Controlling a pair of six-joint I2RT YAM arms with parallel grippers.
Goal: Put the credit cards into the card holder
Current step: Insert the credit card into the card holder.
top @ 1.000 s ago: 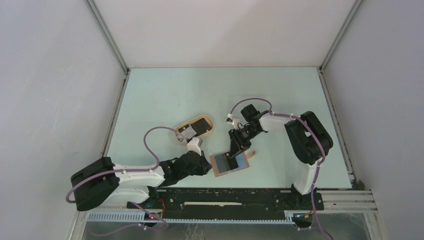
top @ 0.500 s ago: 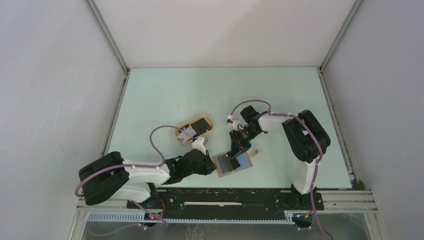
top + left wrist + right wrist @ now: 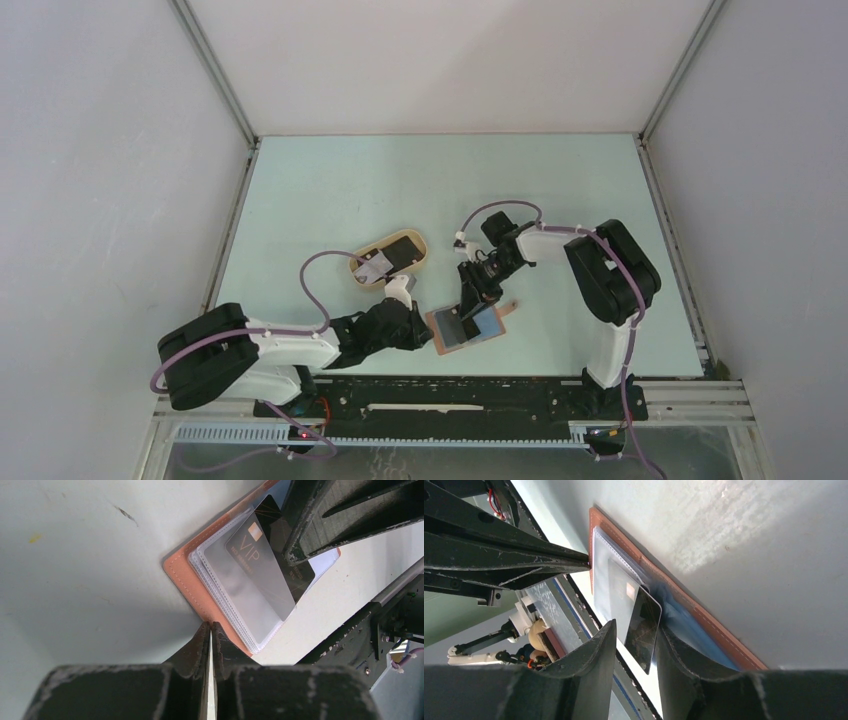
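Left of centre, the tan oval tray (image 3: 424, 255) carries credit cards (image 3: 400, 252) not yet dealt with; a dark one and a pale one show. Just right of it, the left fingers (image 3: 205, 635) are pressed together with nothing between them, tips touching the near edge of the card holder (image 3: 177, 572). My reading is a brace, so the holder cannot slide or fold shut while a card goes in. The holder lies open and flat near the front of the surface, leather side down, clear sleeves facing up. A black card (image 3: 260, 550) marked VIP lies slantwise on them, its leading end apparently under the plastic; how deep, I cannot tell. The right fingers (image 3: 478, 297) reach in from the far side, part open, astride that card's trailing end but not gripping it. They are tilted low, likely to feed the card along the sleeve rather than drop it from above. The surface (image 3: 400, 180) is pale green and matt, with a few scuffs. Room: white panel walls (image 3: 120, 150) on three sides, metal corner posts, and a dark rail (image 3: 450, 395) at the near edge.
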